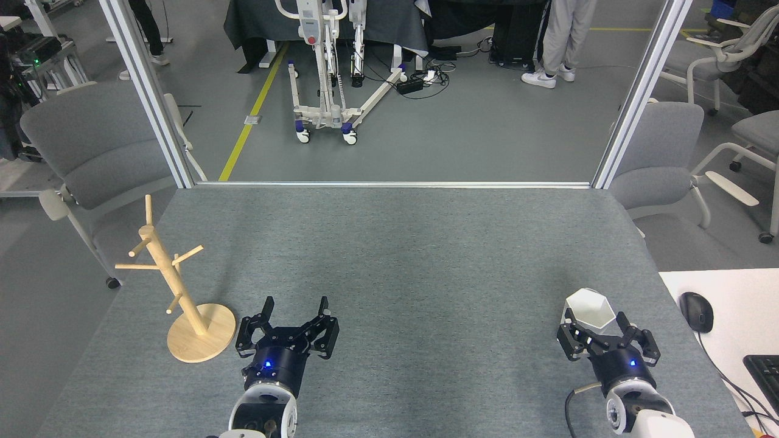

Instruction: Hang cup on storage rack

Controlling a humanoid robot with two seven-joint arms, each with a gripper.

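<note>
The cup [588, 308] is sitting upright on the grey worktop [389, 255], far over on the right side and near the front. Your right end effector [599, 325] is sitting right behind it, on your side, with its fingers spread wide open. The fingers are reaching up around the near side of the cup, but they are not squeezing it. I cannot tell if they are touching it.

Your left end effector [295, 311] is waiting with its fingers wide open too, and it is holding nothing. It is hovering just beside the round base of the rack [173, 286], which is standing well apart from the cup, on the left side of the worktop.

Here is what I think could go wrong. If you are pushing forward while the fingers are open, you could be bumping the cup and sliding it away or tipping it over. The cup has flat slanted sides, so a squeeze on a corner could be making it twist or pop out. I cannot see the handle from here, so you could be grabbing it the wrong way round for a peg. The pegs look thin and the rack looks light, so a knock from the cup or your left arm could be tipping it.
</note>
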